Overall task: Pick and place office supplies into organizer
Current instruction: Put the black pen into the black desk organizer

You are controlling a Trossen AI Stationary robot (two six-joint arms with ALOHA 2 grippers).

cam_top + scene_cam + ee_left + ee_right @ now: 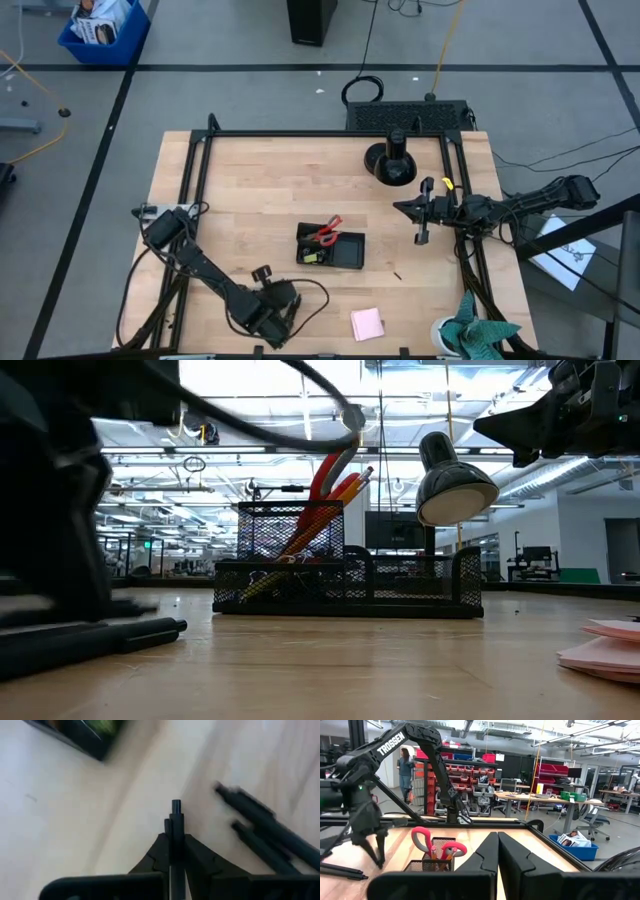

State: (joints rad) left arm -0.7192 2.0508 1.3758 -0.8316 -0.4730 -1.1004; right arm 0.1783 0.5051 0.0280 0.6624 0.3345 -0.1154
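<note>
Above table [200, 220], left end effector [272, 322] grips pen [176, 820].

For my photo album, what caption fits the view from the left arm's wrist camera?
Left gripper shut on a dark pen above the wooden table, two more pens lying beside.

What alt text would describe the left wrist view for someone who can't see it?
The left gripper is shut on a dark pen just above the wooden table. Two more dark pens lie beside it, and a corner of the black organizer shows.
</note>
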